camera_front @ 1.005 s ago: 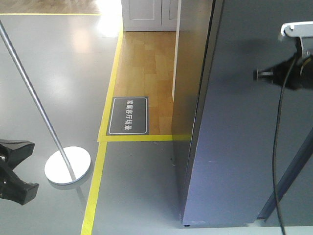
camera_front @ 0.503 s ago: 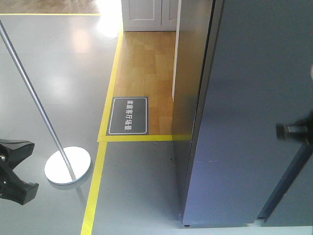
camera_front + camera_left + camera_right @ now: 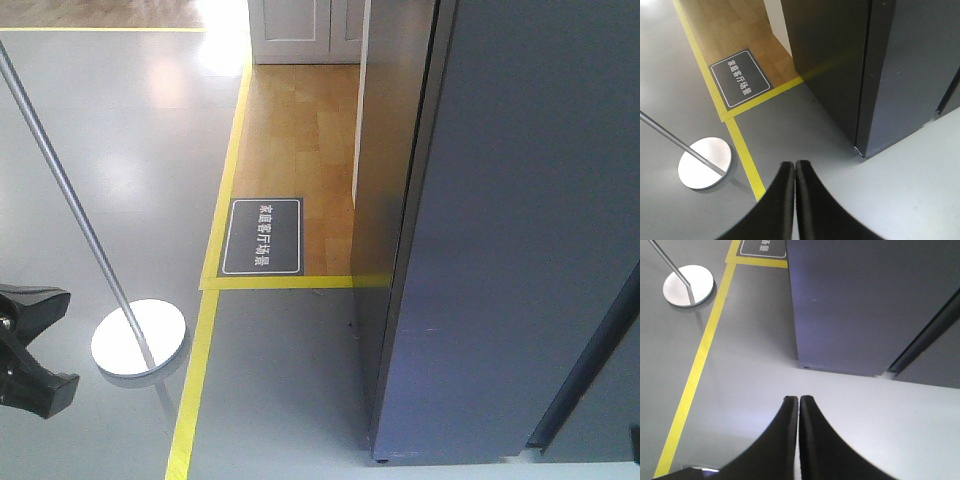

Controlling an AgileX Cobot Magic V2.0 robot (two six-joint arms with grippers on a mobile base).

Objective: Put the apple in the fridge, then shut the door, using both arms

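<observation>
The fridge [image 3: 395, 170] is a tall dark grey cabinet on the right, and its door [image 3: 510, 240] lies flat against it, showing only the grey outer face. It also shows in the left wrist view [image 3: 840, 65] and the right wrist view [image 3: 865, 300]. The apple is not in view. My left gripper [image 3: 795, 164] is shut and empty, over the grey floor in front of the fridge's corner. My right gripper [image 3: 798, 399] is shut and empty, low over the pale floor before the door. A black part of my left arm [image 3: 30, 350] shows at the bottom left.
A thin silver pole [image 3: 70, 200] leans up from its round base [image 3: 138, 337] on the left. Yellow floor tape [image 3: 195, 380] runs along the floor past a dark floor sign [image 3: 262, 236]. A dark slanting seam [image 3: 590, 370] crosses the door's lower right.
My right arm was in front of the door at upper right, dropped down the door face, and has almost left the front view. The left arm, fridge and door have not moved.
</observation>
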